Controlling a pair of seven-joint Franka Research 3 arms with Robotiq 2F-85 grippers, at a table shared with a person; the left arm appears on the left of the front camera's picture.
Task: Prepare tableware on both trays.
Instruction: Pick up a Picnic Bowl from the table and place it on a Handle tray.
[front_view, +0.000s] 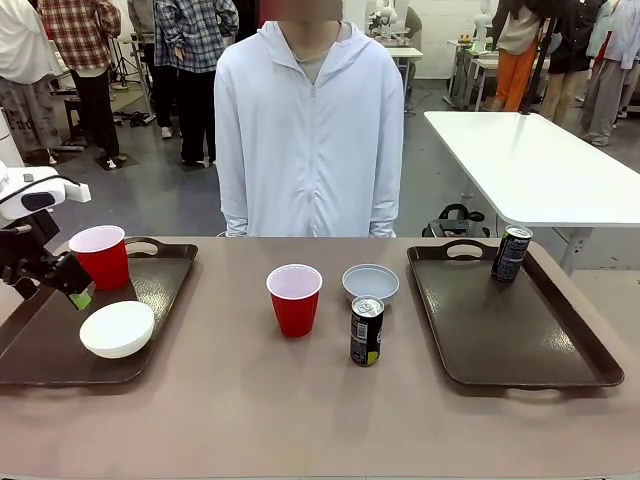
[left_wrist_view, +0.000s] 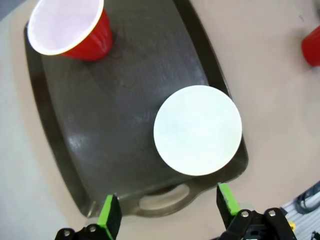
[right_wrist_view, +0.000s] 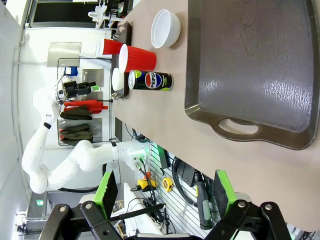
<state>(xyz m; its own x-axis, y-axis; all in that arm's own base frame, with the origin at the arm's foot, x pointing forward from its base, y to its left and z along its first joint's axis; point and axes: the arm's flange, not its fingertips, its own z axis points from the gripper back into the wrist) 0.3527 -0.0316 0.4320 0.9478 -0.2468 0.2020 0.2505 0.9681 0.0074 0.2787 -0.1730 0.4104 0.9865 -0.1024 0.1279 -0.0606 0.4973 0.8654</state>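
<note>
The left tray (front_view: 165, 285) holds a red cup (front_view: 100, 256) at its far end and a white bowl (front_view: 117, 328) nearer the front. My left gripper (front_view: 70, 285) hovers over that tray's left part, open and empty. The left wrist view looks down on the tray (left_wrist_view: 100, 125), the cup (left_wrist_view: 67, 27) and the bowl (left_wrist_view: 197, 130), with the gripper (left_wrist_view: 167, 210) above the handle end. Mid-table stand a second red cup (front_view: 294, 298), a grey-blue bowl (front_view: 370, 282) and a dark can (front_view: 366, 330). The right tray (front_view: 500, 330) carries a can (front_view: 511, 253). My right gripper (right_wrist_view: 165, 192) is open, off the tray's (right_wrist_view: 250, 60) handle end.
A person in a pale zipped jacket (front_view: 308, 130) stands at the table's far edge, hands out of sight. A white table (front_view: 540, 165) stands behind to the right. Bare tabletop (front_view: 250, 400) runs along the front between the trays.
</note>
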